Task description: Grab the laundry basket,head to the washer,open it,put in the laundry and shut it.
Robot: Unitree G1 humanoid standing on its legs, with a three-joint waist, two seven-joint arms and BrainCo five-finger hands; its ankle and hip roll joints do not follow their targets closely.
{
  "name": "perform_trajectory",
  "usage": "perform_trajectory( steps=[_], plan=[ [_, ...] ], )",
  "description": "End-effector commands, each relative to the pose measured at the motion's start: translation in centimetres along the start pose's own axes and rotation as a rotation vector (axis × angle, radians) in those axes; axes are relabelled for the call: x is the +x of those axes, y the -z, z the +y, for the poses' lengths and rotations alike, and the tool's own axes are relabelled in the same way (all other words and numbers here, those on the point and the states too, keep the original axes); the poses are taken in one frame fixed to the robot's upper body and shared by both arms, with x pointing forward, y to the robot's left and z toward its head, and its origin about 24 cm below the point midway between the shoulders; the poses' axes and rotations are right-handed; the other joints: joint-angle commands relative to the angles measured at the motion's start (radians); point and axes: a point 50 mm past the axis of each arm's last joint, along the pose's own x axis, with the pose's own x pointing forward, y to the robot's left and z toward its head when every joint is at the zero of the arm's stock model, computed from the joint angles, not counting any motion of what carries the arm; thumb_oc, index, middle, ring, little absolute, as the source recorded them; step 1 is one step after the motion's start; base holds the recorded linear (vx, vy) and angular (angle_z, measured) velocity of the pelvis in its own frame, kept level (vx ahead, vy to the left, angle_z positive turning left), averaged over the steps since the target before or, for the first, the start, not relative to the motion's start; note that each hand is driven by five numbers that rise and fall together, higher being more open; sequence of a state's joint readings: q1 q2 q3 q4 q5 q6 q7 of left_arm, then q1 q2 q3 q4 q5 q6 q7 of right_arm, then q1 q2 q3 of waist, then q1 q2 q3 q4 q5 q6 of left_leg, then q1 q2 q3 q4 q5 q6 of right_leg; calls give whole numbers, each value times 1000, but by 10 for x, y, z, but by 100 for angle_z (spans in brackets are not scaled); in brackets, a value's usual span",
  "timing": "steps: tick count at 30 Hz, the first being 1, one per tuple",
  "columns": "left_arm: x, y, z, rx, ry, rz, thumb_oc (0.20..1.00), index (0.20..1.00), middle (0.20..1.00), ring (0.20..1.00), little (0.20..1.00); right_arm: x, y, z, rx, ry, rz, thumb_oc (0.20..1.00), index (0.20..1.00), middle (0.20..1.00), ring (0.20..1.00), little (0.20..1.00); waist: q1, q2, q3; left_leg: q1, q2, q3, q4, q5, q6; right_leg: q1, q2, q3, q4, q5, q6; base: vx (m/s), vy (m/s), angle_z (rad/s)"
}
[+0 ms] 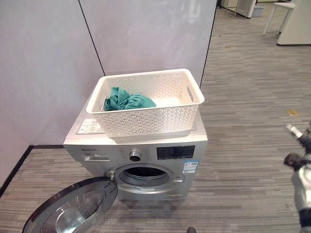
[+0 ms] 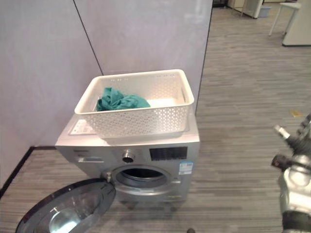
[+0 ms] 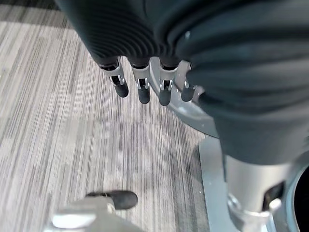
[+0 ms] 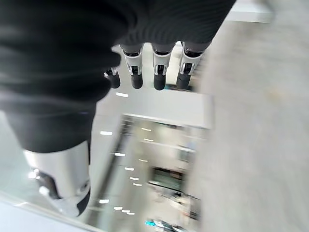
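Both hands, right (image 1: 302, 170) and left (image 3: 145, 82), hang open and empty; reaching carelessly for the green laundry (image 1: 125, 100) could shove the basket (image 1: 146, 119) off the washer (image 1: 141, 160).

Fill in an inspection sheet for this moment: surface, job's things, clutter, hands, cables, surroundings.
Surface: top of the washer, carrying the laundry basket.
Job's things: white laundry basket sits on the washer, just behind its front edge; green laundry lies inside it at the robot's left end. Washer door is swung fully open to the robot's left; the drum opening looks empty.
Clutter: small yellowish scrap on the floor to the right.
Hands: right hand raised at the right edge, fingers relaxed, holding nothing; left hand hangs over the floor, fingers straight, empty.
Cables: nothing seen.
Surroundings: grey partition wall behind the washer, striped carpet, white furniture far right.
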State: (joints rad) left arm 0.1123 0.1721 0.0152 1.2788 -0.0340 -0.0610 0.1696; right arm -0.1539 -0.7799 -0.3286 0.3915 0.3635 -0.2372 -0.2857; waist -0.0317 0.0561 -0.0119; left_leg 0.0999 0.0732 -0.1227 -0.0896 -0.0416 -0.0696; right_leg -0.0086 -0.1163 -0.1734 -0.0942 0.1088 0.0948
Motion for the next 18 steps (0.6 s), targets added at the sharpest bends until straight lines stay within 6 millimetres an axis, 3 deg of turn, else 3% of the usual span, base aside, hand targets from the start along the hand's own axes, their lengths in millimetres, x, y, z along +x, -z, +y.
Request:
perform_trajectory(
  steps=[1, 4, 5, 8, 9, 11, 13, 15, 16, 18],
  plan=[
    [5, -11, 24, 43, -46, -5, 1000, 1000, 1000, 1000, 1000, 41, -86, -4, -56, 81, -351, 1000, 1000, 1000, 1000, 1000, 56, -103, 2, -26, -5, -33, 2, -10, 9, 29, -81, 32, 7, -20, 82, 30, 23, 14],
    [4, -1, 30, 62, -56, 29, 1000, 1000, 1000, 1000, 1000, 62, -150, 0, -50, 46, -536, 1000, 1000, 1000, 1000, 1000, 76, -121, -2, -31, -8, -44, 2, -8, 9, 35, -85, 19, 7, -22, 85, 16, 19, 24],
    [4, 6, 39, 62, -71, 57, 1000, 1000, 1000, 1000, 1000, 73, -182, 13, -54, -33, -601, 1000, 1000, 1000, 1000, 1000, 99, -142, -4, -34, -10, -49, 2, -5, 8, 38, -87, 12, 7, -21, 86, 17, 9, 19],
    [2, 16, 53, 37, -88, 95, 1000, 1000, 1000, 1000, 1000, 85, -216, 36, -176, -175, -635, 1000, 1000, 1000, 1000, 1000, 134, -177, -4, -42, -10, -53, 2, 2, 4, 40, -89, 2, 7, -17, 87, 6, 5, 8],
    [2, 17, 48, 25, -78, 98, 1000, 1000, 1000, 1000, 1000, 87, -223, 41, -176, -185, -647, 1000, 1000, 1000, 1000, 1000, 125, -165, -3, -42, -10, -52, 2, 2, 4, 39, -90, 3, 7, -17, 87, 3, 7, 16],
    [1, 21, 53, 15, -80, 113, 1000, 1000, 1000, 1000, 1000, 92, -236, 55, -210, -235, -644, 1000, 1000, 1000, 1000, 1000, 148, -184, -3, -50, -11, -61, 2, 7, 1, 41, -91, -9, 7, -18, 86, 8, 6, 15],
    [0, 27, 53, -6, -68, 139, 1000, 1000, 1000, 1000, 1000, 96, -251, 94, -225, -398, -609, 1000, 1000, 1000, 1000, 1000, 177, -201, -5, -69, -12, -89, 2, 19, -2, 50, -95, -43, 7, -22, 84, 31, 9, 33],
    [0, 28, 51, -9, -59, 146, 1000, 1000, 1000, 1000, 1000, 96, -256, 101, -268, -437, -606, 1000, 1000, 1000, 1000, 1000, 178, -200, -5, -73, -13, -97, 2, 21, -4, 54, -95, -53, 7, -24, 84, 19, 1, 38],
    [-1, 31, 51, -21, -51, 161, 1000, 1000, 1000, 1000, 1000, 89, -264, 122, -328, -527, -625, 1000, 1000, 1000, 1000, 1000, 186, -208, -7, -77, -14, -107, 2, 23, -5, 60, -96, -67, 7, -25, 84, 14, 5, 32],
    [-1, 31, 50, -30, -49, 163, 1000, 1000, 1000, 1000, 1000, 90, -261, 124, -331, -540, -607, 1000, 1000, 1000, 1000, 1000, 188, -210, -9, -81, -15, -113, 2, 24, -5, 61, -97, -73, 7, -25, 84, 15, 9, 28]
  ],
)
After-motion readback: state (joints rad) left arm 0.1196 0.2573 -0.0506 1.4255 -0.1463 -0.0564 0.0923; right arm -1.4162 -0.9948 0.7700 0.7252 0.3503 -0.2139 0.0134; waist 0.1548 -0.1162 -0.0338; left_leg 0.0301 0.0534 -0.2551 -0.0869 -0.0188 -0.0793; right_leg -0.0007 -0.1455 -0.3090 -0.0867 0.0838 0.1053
